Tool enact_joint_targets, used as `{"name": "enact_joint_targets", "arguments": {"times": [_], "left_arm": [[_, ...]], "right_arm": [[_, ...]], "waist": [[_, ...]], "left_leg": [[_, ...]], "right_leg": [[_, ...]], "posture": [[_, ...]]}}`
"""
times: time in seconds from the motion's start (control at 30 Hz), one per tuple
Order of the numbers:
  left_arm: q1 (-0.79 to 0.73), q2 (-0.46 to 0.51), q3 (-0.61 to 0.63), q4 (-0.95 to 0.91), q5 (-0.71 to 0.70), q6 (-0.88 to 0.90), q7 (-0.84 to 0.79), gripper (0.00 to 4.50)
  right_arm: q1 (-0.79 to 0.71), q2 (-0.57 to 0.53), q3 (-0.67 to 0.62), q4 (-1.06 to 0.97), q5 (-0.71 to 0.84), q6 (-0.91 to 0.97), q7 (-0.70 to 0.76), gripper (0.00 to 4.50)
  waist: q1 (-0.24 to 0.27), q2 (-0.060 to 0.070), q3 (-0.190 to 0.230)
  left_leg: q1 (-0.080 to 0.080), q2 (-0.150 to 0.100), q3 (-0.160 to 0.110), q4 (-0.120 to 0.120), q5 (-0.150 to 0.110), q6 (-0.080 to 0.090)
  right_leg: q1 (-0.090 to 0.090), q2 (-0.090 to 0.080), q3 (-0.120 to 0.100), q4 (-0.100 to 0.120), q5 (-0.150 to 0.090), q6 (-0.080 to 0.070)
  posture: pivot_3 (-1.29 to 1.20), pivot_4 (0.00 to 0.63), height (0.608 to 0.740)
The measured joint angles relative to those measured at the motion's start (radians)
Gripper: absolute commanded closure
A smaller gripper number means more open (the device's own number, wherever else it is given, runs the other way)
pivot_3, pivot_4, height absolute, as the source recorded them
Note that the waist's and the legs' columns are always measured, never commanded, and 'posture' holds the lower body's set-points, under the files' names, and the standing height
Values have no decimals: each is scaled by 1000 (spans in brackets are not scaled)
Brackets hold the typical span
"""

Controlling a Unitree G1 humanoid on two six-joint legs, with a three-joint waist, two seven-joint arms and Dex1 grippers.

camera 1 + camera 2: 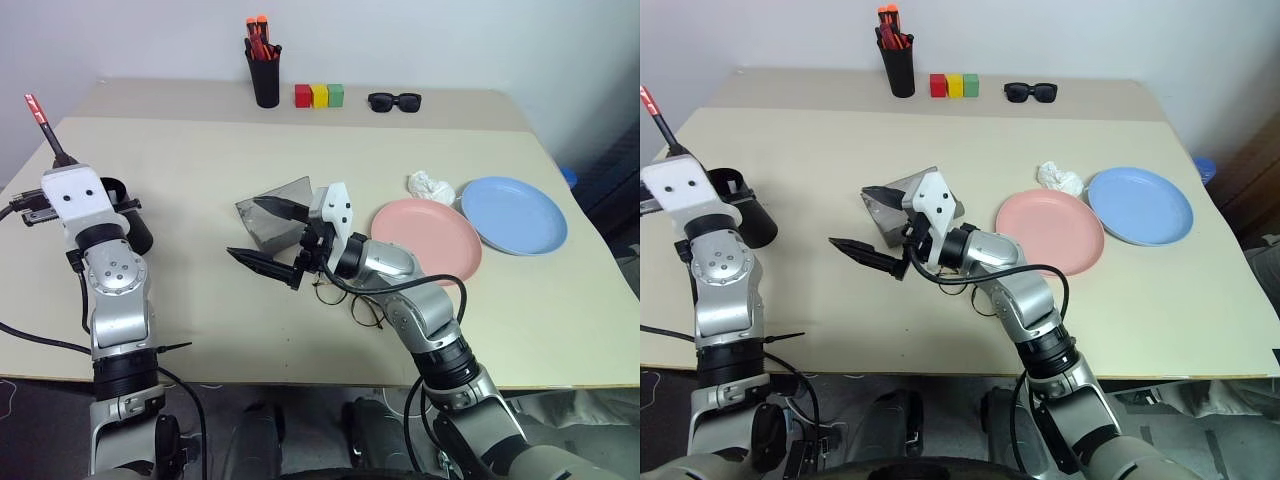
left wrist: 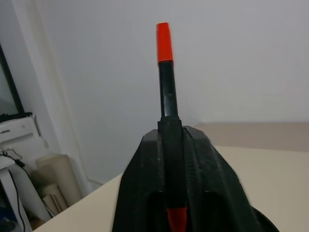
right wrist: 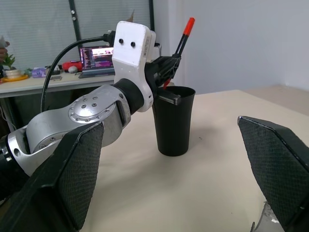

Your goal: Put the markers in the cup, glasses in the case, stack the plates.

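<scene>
My left gripper [image 3: 166,65] stands at the table's left edge, shut on a dark marker [image 2: 166,72] with a red cap. The marker points up, and its lower red end dips into the mouth of the black cup [image 3: 174,121]. The left hand partly hides the cup [image 1: 745,210]. At the table's middle my right gripper [image 1: 262,232] is open wide with nothing in it, its fingers just in front of the grey case [image 1: 275,210]. The wire-framed glasses [image 1: 345,298] lie under the right wrist. The pink plate [image 1: 425,240] and blue plate [image 1: 515,215] lie side by side at the right.
A tall black pen cup [image 1: 265,75] with orange-capped markers stands at the back, beside red, yellow and green blocks [image 1: 319,95] and black sunglasses [image 1: 394,101]. A crumpled white tissue [image 1: 430,186] lies behind the pink plate.
</scene>
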Motion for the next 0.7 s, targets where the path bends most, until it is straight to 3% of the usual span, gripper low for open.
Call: {"name": "enact_joint_targets", "arguments": {"times": [0.03,0.43,0.57,0.67,0.7], "left_arm": [[1,0,0,0,2,0,1,2108],[-3,-1,-1,-9,7,0,-5,2108],[-48,3,-24,-35,-70,6,-113,2108],[-104,38,-89,-66,-165,76,-288,1261],[-122,60,-121,-78,-202,113,-362,701]], "right_arm": [[0,0,0,0,0,0,0,0],[0,-1,-2,0,0,1,-3,0],[-13,-33,-21,0,-2,4,-15,0],[-30,-117,-54,-5,-15,21,-23,0],[-31,-160,-73,-5,-25,27,-24,0]], "waist": [[0,0,0],[0,0,0],[5,0,0],[9,0,0],[9,0,0]], "left_leg": [[0,0,0,0,0,0],[0,0,0,0,0,0],[0,0,0,0,0,0],[-1,-1,0,0,0,0],[-1,-1,0,0,0,0]], "right_leg": [[0,0,0,0,0,0],[0,0,0,0,0,0],[0,-1,0,-1,0,0],[0,-1,-1,-1,0,0],[1,-1,-1,-2,0,0]], "posture": [[0,150,722],[0,150,722],[0,150,722],[0,150,722],[0,150,722]]}}
